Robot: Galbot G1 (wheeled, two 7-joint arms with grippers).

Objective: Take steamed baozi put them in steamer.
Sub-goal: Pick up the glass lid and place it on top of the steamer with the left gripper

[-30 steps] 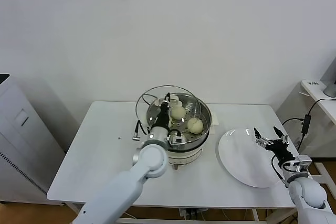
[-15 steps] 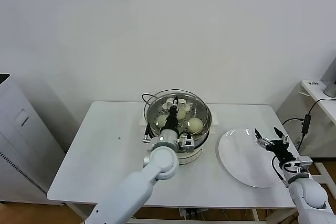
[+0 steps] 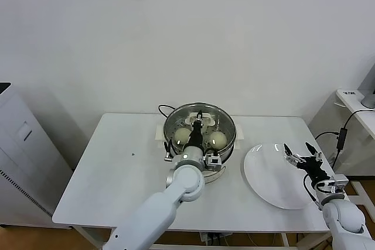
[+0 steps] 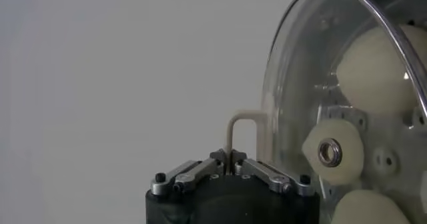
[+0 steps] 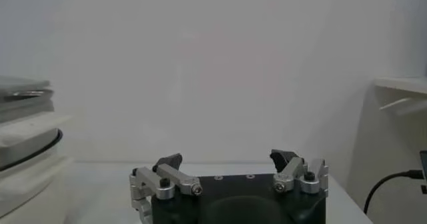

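The steamer [image 3: 229,128], a shiny steel basket on a white cooker base, stands at the table's middle back. The glass lid [image 3: 218,114] lies over it. Two cream-white baozi [image 3: 218,139] [image 3: 181,136] show through the lid inside the basket. My left gripper [image 3: 199,123] is above the lid's centre, shut on the lid's thin loop handle [image 4: 240,120]. In the left wrist view the lid [image 4: 293,99] and baozi [image 4: 377,65] behind it fill one side. My right gripper [image 3: 302,155] is open and empty over the white plate [image 3: 269,174].
The steamer's white base [image 5: 27,145] shows large at the left edge of the right wrist view. A black cable [image 3: 167,108] runs behind the steamer. A grey cabinet [image 3: 17,162] stands beyond the table's left edge and a white shelf [image 3: 357,106] at the far right.
My left gripper has carried the glass lid from tilted at the steamer's left to the right and down over the basket. The right arm has not moved.
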